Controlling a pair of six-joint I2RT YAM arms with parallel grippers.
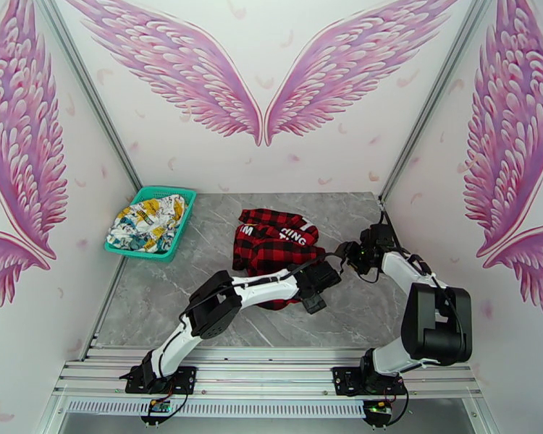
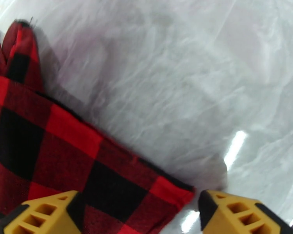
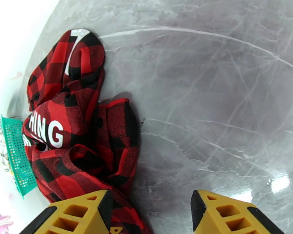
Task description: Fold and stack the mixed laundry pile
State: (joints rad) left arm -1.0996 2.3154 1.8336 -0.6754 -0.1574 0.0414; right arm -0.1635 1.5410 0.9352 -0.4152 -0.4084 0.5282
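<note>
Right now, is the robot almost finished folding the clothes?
Nothing looks done yet. The plaid garment lies crumpled on the table; the left tool is open around its edge, the right tool open beside it. The white cartoon garment sits unfolded in the teal basket. Both need folding and stacking.

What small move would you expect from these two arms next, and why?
Probably the left gripper should close on the hem corner of the red-and-black plaid soft garment. That corner lies between its open yellow fingers on the grey marble-look table. The garment is crumpled rather than flat, so it likely needs to be gripped and spread out before any fold.
</note>
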